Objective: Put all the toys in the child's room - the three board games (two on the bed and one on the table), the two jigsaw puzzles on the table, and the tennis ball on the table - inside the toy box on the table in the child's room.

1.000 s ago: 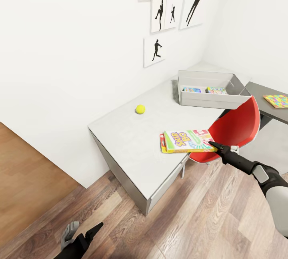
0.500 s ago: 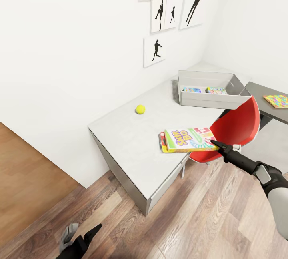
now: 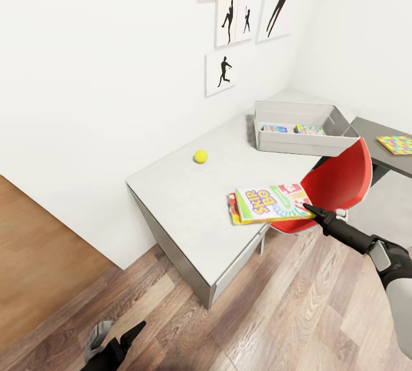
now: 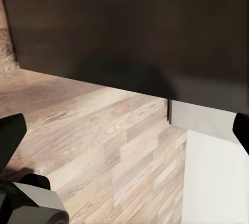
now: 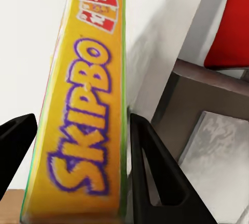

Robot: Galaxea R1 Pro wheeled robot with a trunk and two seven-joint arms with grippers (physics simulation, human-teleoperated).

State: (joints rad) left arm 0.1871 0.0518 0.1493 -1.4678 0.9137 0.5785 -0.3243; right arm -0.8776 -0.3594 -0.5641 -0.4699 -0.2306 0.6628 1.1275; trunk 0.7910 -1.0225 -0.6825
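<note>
My right gripper (image 3: 308, 209) is shut on the near end of the white-green-red Skip-Bo board game (image 3: 272, 203), which lies flat at the front edge of the pale table (image 3: 177, 199). In the right wrist view the box's yellow side (image 5: 85, 125) sits between the two black fingers (image 5: 150, 172). The tennis ball (image 3: 200, 156) rests on the table by the wall. The grey toy box (image 3: 297, 143) stands at the corner with a small blue board game (image 3: 274, 128) and a jigsaw puzzle (image 3: 311, 129) inside. Another jigsaw puzzle (image 3: 396, 144) lies on the dark section. My left gripper (image 3: 123, 338) hangs open low over the floor.
A red chair (image 3: 340, 179) stands tucked against the table just behind the Skip-Bo box and my right arm. Black silhouette pictures (image 3: 221, 72) hang on the white wall. The left wrist view looks at wood-plank floor (image 4: 93, 146) under a dark surface.
The right gripper and the Skip-Bo box have shifted slightly to the right and toward me along the table's edge. The left arm has barely moved.
</note>
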